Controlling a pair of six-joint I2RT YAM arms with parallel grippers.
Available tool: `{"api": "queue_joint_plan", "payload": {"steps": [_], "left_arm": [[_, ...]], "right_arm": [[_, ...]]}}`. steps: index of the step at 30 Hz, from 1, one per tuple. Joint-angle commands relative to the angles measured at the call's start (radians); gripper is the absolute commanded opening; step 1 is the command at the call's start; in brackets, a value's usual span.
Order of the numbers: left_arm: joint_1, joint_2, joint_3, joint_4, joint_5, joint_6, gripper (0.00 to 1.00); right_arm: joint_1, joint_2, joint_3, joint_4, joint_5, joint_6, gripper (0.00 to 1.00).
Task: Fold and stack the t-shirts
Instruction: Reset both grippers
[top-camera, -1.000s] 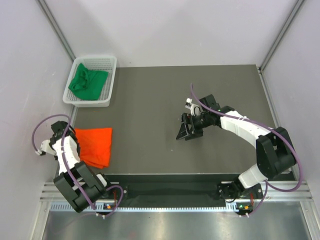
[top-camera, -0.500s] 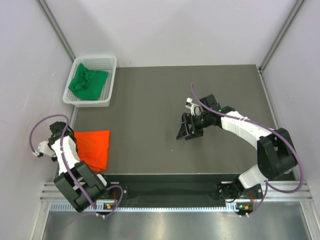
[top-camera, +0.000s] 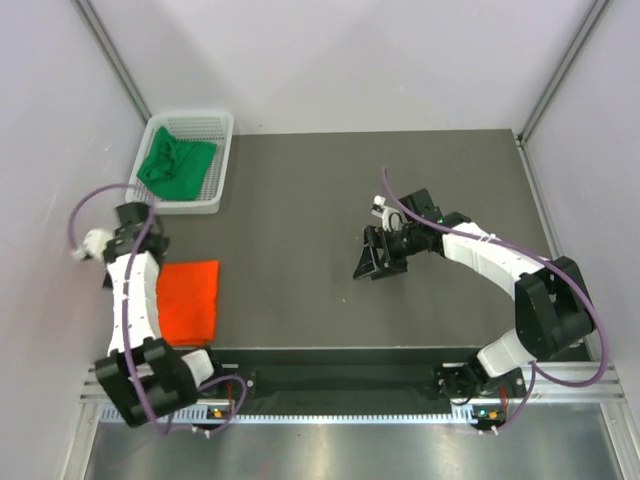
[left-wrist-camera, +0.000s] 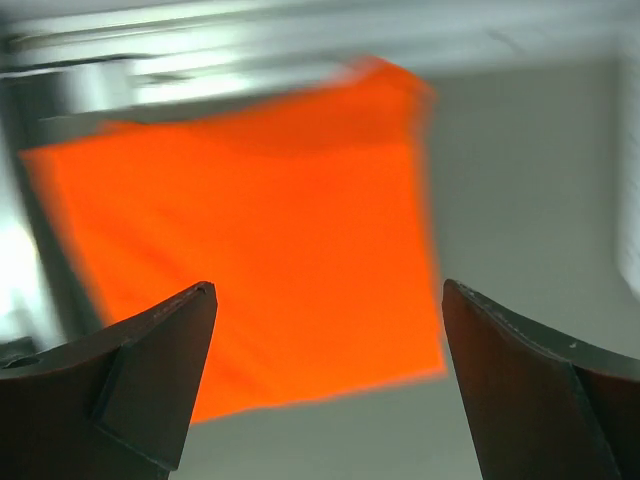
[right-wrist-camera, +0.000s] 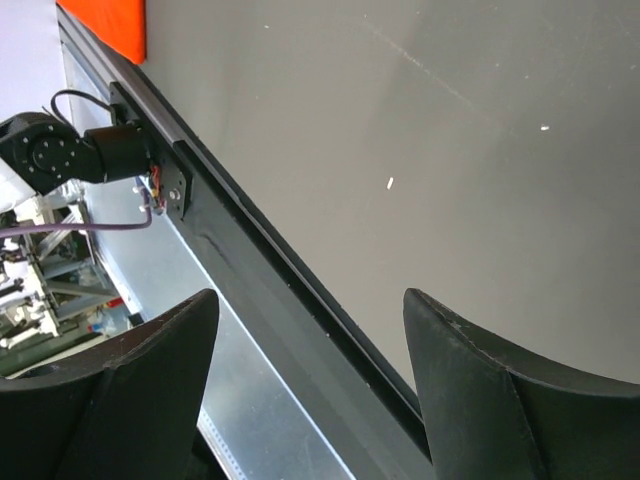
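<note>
We see 2 empty grippers, jaws spread: the left gripper (left-wrist-camera: 327, 292) above the folded orange shirt (left-wrist-camera: 250, 250), the right gripper (right-wrist-camera: 310, 300) over the table (right-wrist-camera: 400, 120).

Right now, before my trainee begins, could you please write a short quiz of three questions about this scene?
1. True or false: the green t-shirt lies inside the white basket.
2. Choose one. The left gripper and the right gripper are:
A. both open and holding nothing
B. both shut on cloth
C. both inside the basket
3. Fill in: the folded orange t-shirt lies on the robot's ___ side of the table.

Key: 1 true; 2 A; 3 left.
</note>
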Motion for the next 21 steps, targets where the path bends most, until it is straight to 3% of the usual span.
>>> {"api": "queue_joint_plan", "payload": {"steps": [1, 4, 5, 7, 10, 11, 14, 21], "left_arm": [[-0.301, -0.009, 0.064, 0.107, 0.021, -0.053, 0.98], [-0.487, 0.035, 0.087, 0.190, 0.084, -0.058, 0.98], [-0.638, 0.067, 0.095, 0.210, 0.087, -0.050, 0.98], [-0.826, 0.092, 0.101, 0.249, 0.119, -0.046, 0.98], [-0.981, 0.065, -0.027, 0.491, 0.322, -0.050, 0.98], [-1.008, 0.049, -0.072, 0.640, 0.381, -0.056, 0.98], [-1.071, -0.015, -0.271, 0.840, 0.539, -0.069, 0.98], [-1.088, -0.251, -0.541, 1.005, 0.748, -0.047, 0.98]], "right_arm": [[-0.006, -0.054, 0.002, 0.002, 0.015, -0.010, 0.75], [-0.013, -0.080, -0.013, 0.009, 0.045, 0.021, 0.75], [-0.014, -0.101, -0.023, 0.028, 0.059, 0.054, 0.75], [-0.016, -0.134, -0.075, 0.063, 0.096, 0.099, 0.75], [-0.020, -0.209, -0.191, 0.172, 0.140, 0.255, 0.75], [-0.019, -0.254, -0.228, 0.242, 0.150, 0.289, 0.75], [-0.019, -0.353, -0.378, 0.328, 0.208, 0.402, 0.76], [-0.014, -0.565, -0.596, 0.321, 0.491, 0.457, 0.81]]}}
